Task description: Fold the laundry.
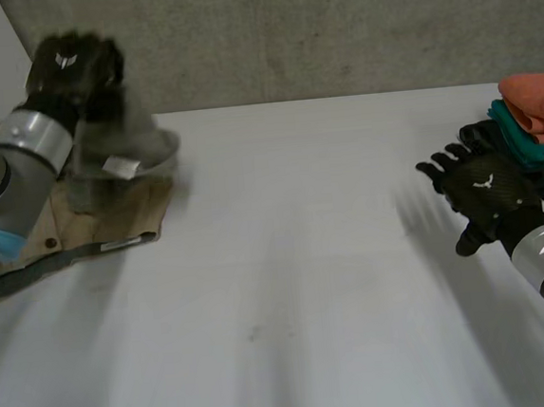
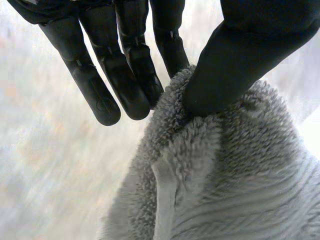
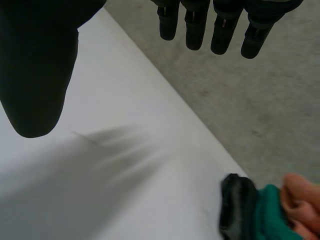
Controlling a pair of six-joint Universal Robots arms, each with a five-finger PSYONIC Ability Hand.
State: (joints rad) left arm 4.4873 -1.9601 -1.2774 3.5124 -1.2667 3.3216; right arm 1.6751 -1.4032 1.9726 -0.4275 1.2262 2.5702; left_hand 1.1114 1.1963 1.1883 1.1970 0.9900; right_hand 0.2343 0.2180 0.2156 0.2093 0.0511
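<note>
My left hand point(image 1: 71, 67) is raised over the table's far left corner, with a fluffy grey towel point(image 1: 120, 150) hanging from it. In the left wrist view the thumb point(image 2: 235, 65) presses the grey towel point(image 2: 225, 175) against the fingers point(image 2: 125, 80), pinching a bunched edge. My right hand point(image 1: 486, 194) hovers above the table point(image 1: 289, 288) at the right, palm down and fingers spread. In its own wrist view the thumb point(image 3: 35, 75) and straight fingers point(image 3: 215, 25) hold nothing.
A flat brown piece with a white label point(image 1: 102, 223) lies on the table under the left arm and the hanging towel. A stack of folded cloths, orange point(image 1: 535, 100) over teal point(image 1: 534, 142) over black point(image 3: 237, 205), sits at the far right edge beside the right hand.
</note>
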